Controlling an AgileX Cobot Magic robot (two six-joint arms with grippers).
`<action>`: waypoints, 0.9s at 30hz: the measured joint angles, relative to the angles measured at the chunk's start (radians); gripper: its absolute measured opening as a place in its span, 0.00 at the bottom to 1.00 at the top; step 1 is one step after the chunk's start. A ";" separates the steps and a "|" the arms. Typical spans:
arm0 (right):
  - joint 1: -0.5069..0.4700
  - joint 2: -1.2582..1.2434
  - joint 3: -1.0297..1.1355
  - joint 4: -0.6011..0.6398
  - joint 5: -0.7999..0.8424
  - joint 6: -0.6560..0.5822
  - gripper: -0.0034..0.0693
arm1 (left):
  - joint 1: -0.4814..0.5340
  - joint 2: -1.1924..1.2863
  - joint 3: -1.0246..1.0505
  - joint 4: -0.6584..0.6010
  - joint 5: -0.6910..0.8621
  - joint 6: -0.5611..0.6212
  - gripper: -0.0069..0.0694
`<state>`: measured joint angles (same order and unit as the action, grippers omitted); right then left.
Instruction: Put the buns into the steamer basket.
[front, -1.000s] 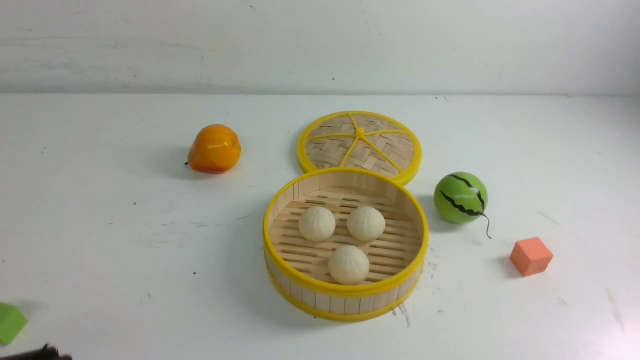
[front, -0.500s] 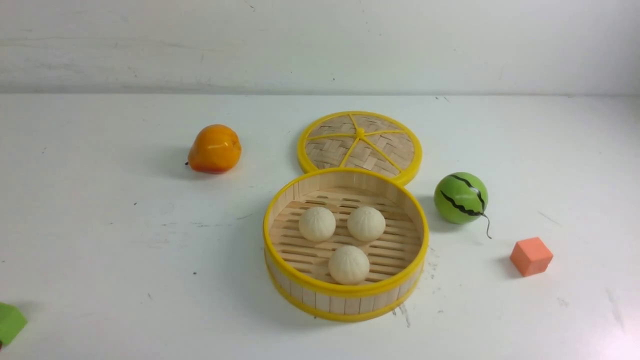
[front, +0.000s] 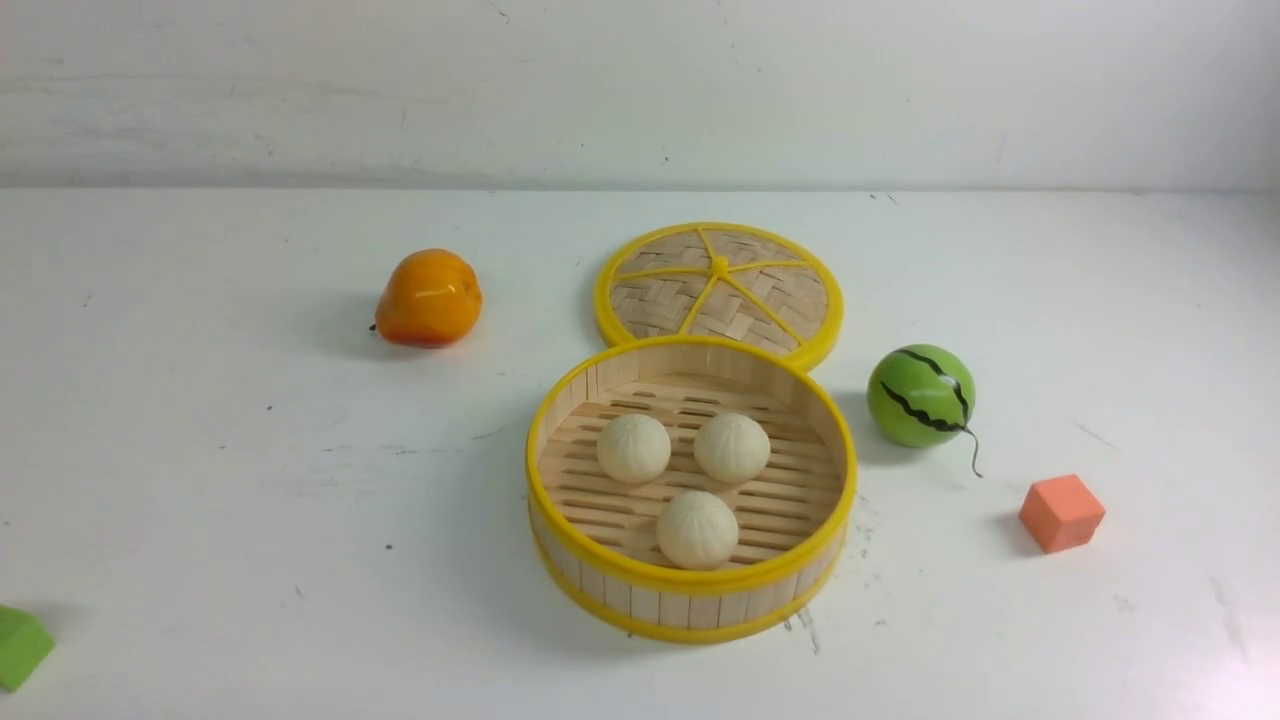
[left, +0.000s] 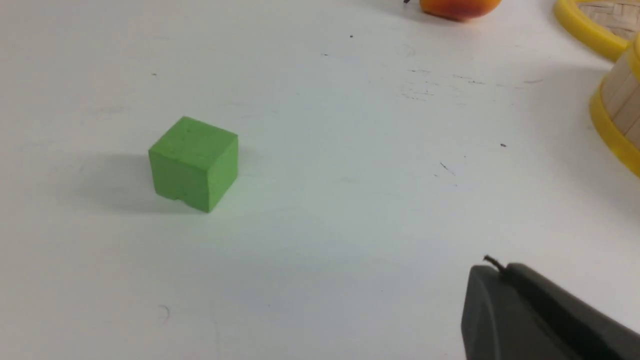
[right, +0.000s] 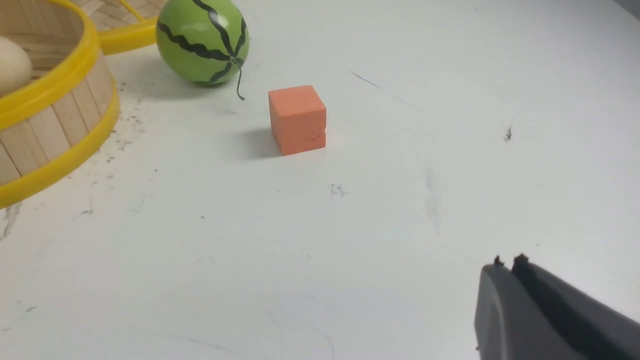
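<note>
I count three buns, all inside one steamer basket. There is one woven lid, one orange fruit, and one green watermelon ball. There are two small cubes: one orange cube and one green cube. I have two pincers, my left pincer and my right pincer, one in each wrist view.

A lab-like test bench: bare scuffed white table, blank white wall, toy props.
</note>
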<state>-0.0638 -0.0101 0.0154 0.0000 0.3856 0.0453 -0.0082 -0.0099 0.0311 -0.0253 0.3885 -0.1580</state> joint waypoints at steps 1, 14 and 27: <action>0.000 0.000 0.000 0.000 0.000 0.000 0.08 | 0.000 0.000 0.000 0.002 0.000 0.000 0.07; 0.000 0.000 0.000 0.000 0.000 0.000 0.10 | 0.000 0.000 0.000 0.003 -0.008 0.000 0.07; 0.000 0.000 0.000 0.000 0.000 0.000 0.11 | 0.000 0.000 0.000 0.003 -0.008 0.000 0.07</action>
<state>-0.0638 -0.0101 0.0154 0.0000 0.3856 0.0453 -0.0082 -0.0099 0.0311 -0.0222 0.3803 -0.1580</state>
